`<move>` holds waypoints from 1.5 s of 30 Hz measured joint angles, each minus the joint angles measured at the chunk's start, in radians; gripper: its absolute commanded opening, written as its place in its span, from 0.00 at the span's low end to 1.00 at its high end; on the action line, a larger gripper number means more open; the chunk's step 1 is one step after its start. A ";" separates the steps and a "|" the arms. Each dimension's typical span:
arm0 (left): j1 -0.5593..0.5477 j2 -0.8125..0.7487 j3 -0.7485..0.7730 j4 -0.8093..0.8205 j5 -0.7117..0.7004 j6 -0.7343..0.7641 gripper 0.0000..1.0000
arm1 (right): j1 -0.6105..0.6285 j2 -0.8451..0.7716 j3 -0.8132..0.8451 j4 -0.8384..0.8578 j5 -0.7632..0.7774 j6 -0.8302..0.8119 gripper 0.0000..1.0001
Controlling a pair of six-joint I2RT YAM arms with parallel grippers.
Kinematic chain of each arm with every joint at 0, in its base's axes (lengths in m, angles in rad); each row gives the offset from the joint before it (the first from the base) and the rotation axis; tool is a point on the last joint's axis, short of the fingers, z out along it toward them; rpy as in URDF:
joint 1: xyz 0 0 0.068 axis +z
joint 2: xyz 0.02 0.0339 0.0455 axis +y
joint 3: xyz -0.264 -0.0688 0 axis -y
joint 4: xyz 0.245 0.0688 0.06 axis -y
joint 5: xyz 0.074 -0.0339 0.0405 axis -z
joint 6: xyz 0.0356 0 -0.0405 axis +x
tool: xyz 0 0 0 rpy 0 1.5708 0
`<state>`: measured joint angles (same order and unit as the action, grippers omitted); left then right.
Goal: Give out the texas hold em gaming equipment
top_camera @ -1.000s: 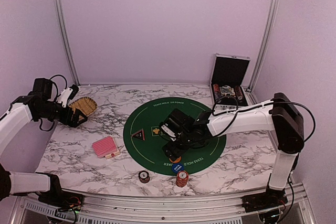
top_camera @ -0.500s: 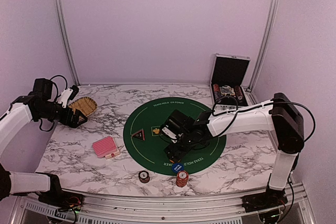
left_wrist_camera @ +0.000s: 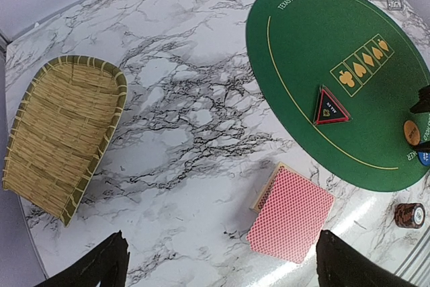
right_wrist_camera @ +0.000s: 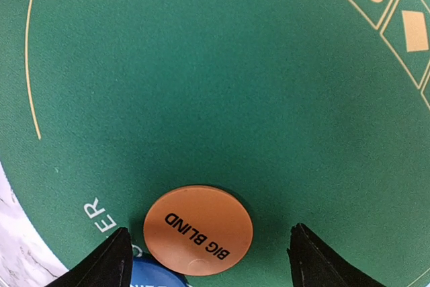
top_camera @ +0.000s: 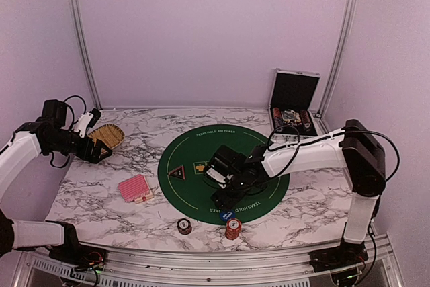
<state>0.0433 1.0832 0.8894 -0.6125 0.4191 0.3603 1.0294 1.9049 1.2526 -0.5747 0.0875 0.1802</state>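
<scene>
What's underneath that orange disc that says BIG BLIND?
The orange BIG BLIND disc lies flat on the green poker mat. A blue disc peeks out at its edge, mostly cut off; whether the orange one overlaps it I cannot tell. The mat directly beneath is covered.

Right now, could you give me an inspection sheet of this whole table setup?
Surface: marble table with round green mat.
Job's things: card deck off the mat; triangle marker and orange disc on it; blue disc at its near edge; chip stack and shorter chip pile on marble.
Clutter: basket far left; open case far right.
Grippers: left gripper open, empty, raised near basket; right gripper open, straddling orange disc.
Cables: black cables looped on both arms.
Surroundings: plain walls, metal posts.
</scene>
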 measured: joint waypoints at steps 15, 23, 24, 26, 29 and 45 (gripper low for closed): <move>0.000 0.000 0.011 -0.002 0.000 0.004 0.99 | -0.004 0.018 0.002 -0.002 -0.021 -0.002 0.61; 0.000 0.000 0.011 -0.002 -0.001 0.006 0.99 | -0.009 0.018 0.002 0.005 -0.026 -0.006 0.49; 0.000 0.000 0.011 -0.002 -0.001 0.006 0.99 | -0.011 0.018 0.002 0.006 -0.026 -0.007 0.49; 0.000 0.000 0.011 -0.002 0.000 0.007 0.99 | -0.014 0.019 0.002 0.006 -0.026 -0.010 0.48; 0.000 0.000 0.011 -0.002 0.000 0.007 0.99 | -0.023 0.023 0.007 0.005 -0.019 -0.016 0.46; 0.000 0.000 0.012 -0.002 0.000 0.008 0.99 | -0.164 0.114 0.117 0.058 0.040 -0.029 0.40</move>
<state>0.0433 1.0832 0.9016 -0.6144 0.4187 0.3683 0.8650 2.0186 1.3701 -0.5163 0.1272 0.1513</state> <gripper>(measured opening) 0.989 0.482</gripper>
